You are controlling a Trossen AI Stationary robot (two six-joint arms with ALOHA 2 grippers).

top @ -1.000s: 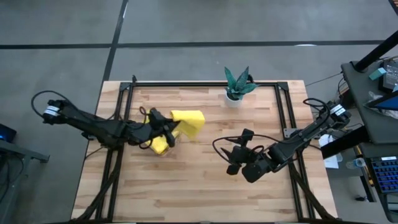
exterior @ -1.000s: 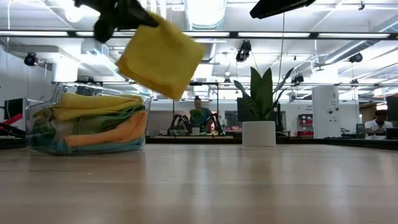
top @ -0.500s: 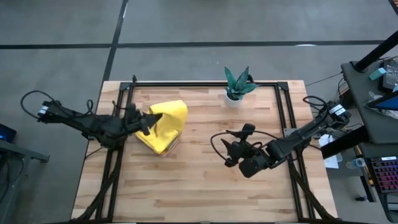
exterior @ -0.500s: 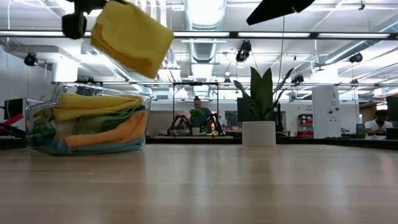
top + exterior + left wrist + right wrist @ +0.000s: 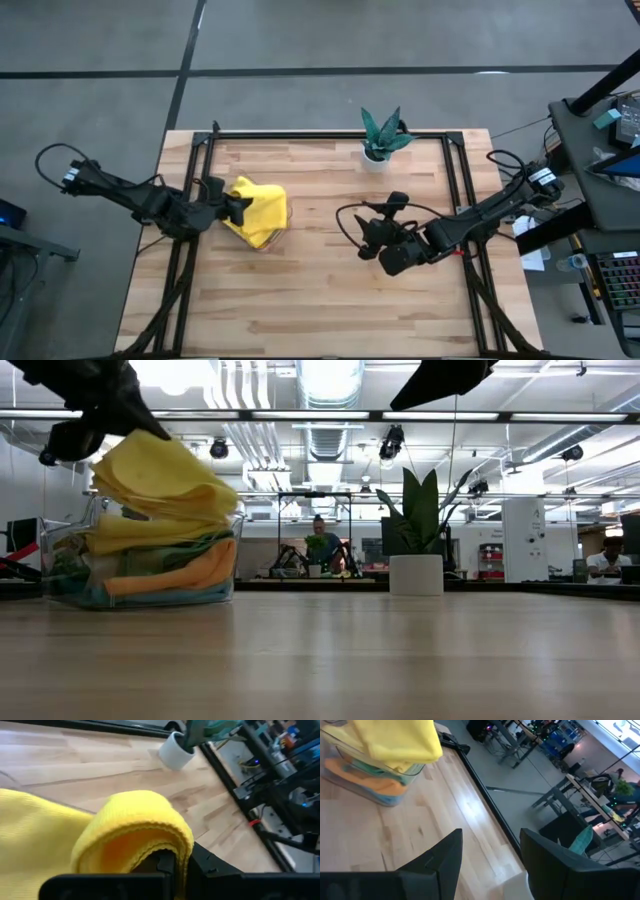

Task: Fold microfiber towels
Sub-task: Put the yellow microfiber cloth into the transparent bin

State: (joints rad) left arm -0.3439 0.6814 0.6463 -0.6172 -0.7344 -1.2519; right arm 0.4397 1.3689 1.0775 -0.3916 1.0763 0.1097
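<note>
One folded yellow towel [image 5: 258, 210] is pinched in the left gripper [image 5: 236, 207], whose fingers are pressed together on the cloth's doubled edge; the left wrist view shows the fold curling over the dark fingers. A second ago that towel hung high and out toward the table's middle; half a second ago it was swinging back; now it sits low over the clear tray [image 5: 60, 575] at the table's left, its underside touching or just above the stack inside. In the low view the yellow towel [image 5: 160, 475] droops onto the pile, which holds another yellow cloth [image 5: 150, 530], a green one [image 5: 195, 547] and an orange one [image 5: 175, 577], with something bluish at the bottom that is hard to make out.

I judge that the folding of this towel is finished and the step in hand is putting it away; what remains is to let go and draw the arm back without dragging the fold open.

The right gripper [image 5: 375, 240] hovers right of centre, fingers spread and holding nothing, having only drifted slightly toward the far edge. The plant [image 5: 380, 135] stands at the far edge, well apart from both arms.
</note>
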